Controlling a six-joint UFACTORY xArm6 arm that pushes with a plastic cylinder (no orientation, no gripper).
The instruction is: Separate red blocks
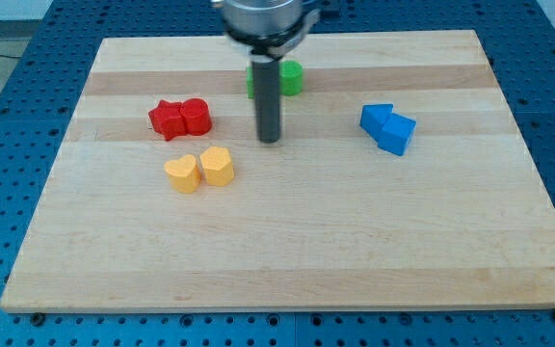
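Pale wooden board [287, 241], two touching glossy red blocks [180, 118], dark rod, my tip [270, 140] right of them, no claw.

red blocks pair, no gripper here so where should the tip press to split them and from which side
Nothing can be gripped; my tip can only push. The two red blocks touch side by side, the star-like one at the view's left, the rounder one at the right. My tip stands to their right, level with them. Probably best: enter at the seam from the view's bottom, then push one block sideways. The yellow blocks below leave little room.
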